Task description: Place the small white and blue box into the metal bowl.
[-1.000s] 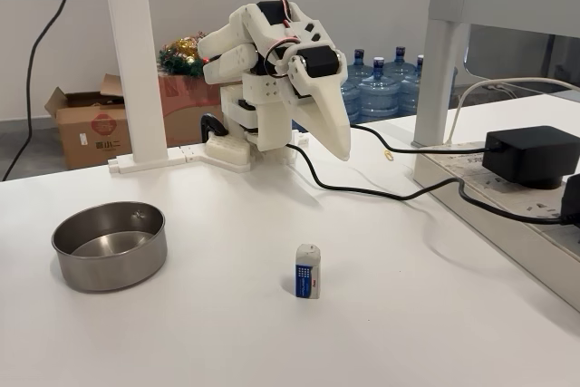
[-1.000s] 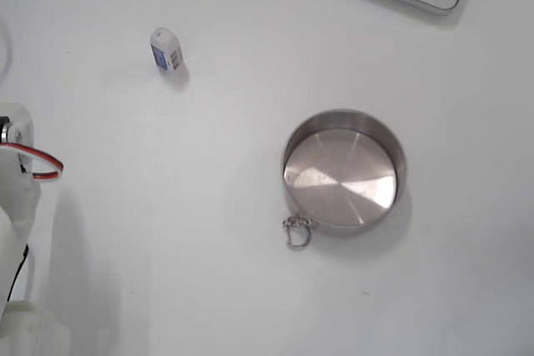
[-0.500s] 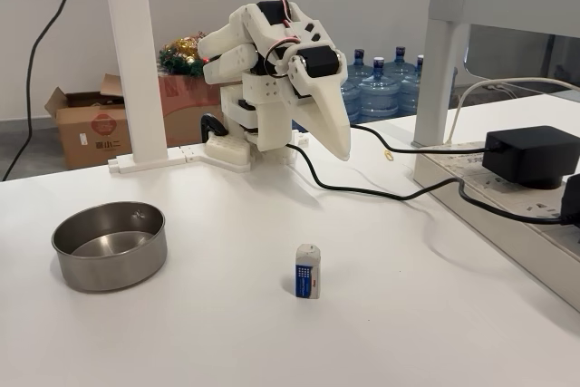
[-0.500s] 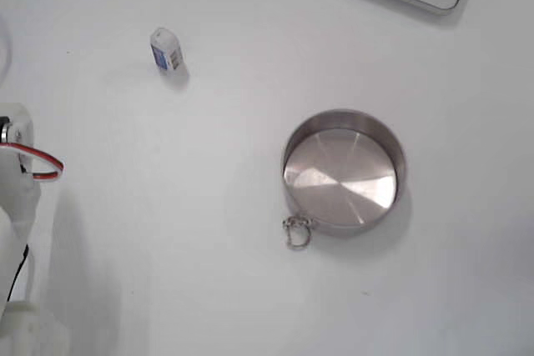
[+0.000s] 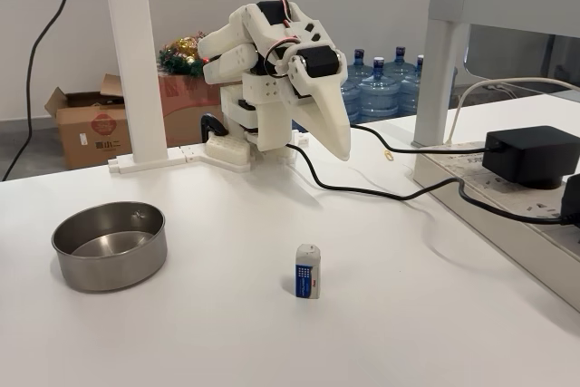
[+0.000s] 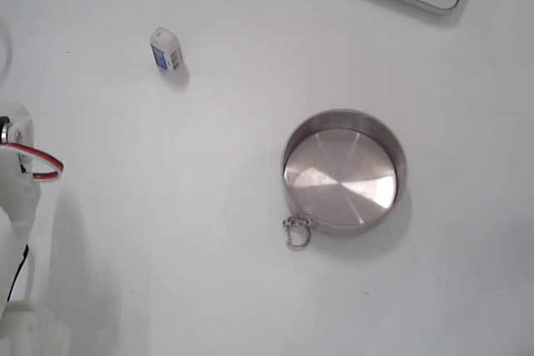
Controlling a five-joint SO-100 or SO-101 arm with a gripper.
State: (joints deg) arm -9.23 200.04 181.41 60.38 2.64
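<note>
A white plastic robot arm sits folded at the back of a smooth white table (image 5: 217,314), its hand (image 5: 339,147) raised well above the surface and pointing down and toward the camera. The two long, tapered fingers appear pressed together and clasp nothing.

The small white and blue box (image 5: 308,271) stands upright on the table, out in front of the hand and lower, well apart from it. Its long axis is vertical: white top, blue face with small print, a tiny red mark on the side. It looks light, smooth and hard-edged, likely to tip if nudged. In the fixed view from above, the box (image 6: 166,49) lies toward the upper left, with the arm at the left edge.

The round, shallow metal bowl (image 5: 110,245) of brushed stainless steel rests to the left of the box in the front fixed view, well apart from it. From above, the bowl (image 6: 399,156) is empty and shiny, with a small metal ring (image 6: 295,230) at its rim.

The hand would need to reach forward and down to the box first.
</note>
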